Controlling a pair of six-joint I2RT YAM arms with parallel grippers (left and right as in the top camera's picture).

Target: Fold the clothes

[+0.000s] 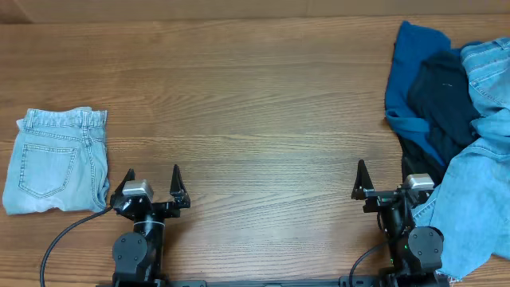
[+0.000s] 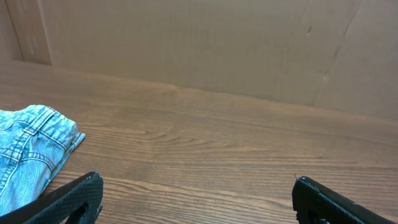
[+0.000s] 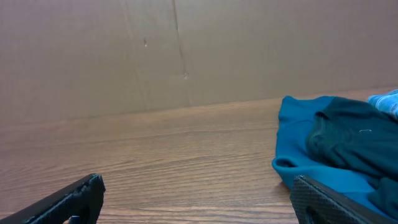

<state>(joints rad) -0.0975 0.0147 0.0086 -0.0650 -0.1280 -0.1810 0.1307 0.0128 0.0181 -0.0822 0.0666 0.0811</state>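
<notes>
Overhead view of a wooden counter (image 1: pixel 263 104) with two robot arms parked at its near edge. The left claw (image 1: pixel 152 171) and the right claw (image 1: pixel 384 177) both stand spread wide and released, holding nothing.

By the counter's left edge, just beside the left claw, lies a folded pair of pale jeans (image 1: pixel 56 163), a flat packet with one back pocket facing up. Along the right edge, from the far right corner toward the near right corner, sprawls an unfolded heap of clothes (image 1: pixel 454 119). It holds a royal-blue garment (image 1: pixel 406 72) on the side nearest the middle and a dark navy garment (image 1: pixel 438 100) lying on top of it. Light-blue denim jeans (image 1: pixel 478 191) spill toward the near edge and lie against the right arm. The middle of the counter is bare wood.

The right wrist view shows the royal-blue and navy cloth ahead to the right, untouched, with a plain brown wall (image 3: pixel 186 50) behind.

Judging by this, one garment is done and the task sits between pieces, with nothing picked up yet. The next move likely calls for the right claw to reach into the heap, pinch one garment by an edge or waistband, and draw it onto the bare middle. There both claws could spread it flat before folding. The tangled layers could drag along together.
</notes>
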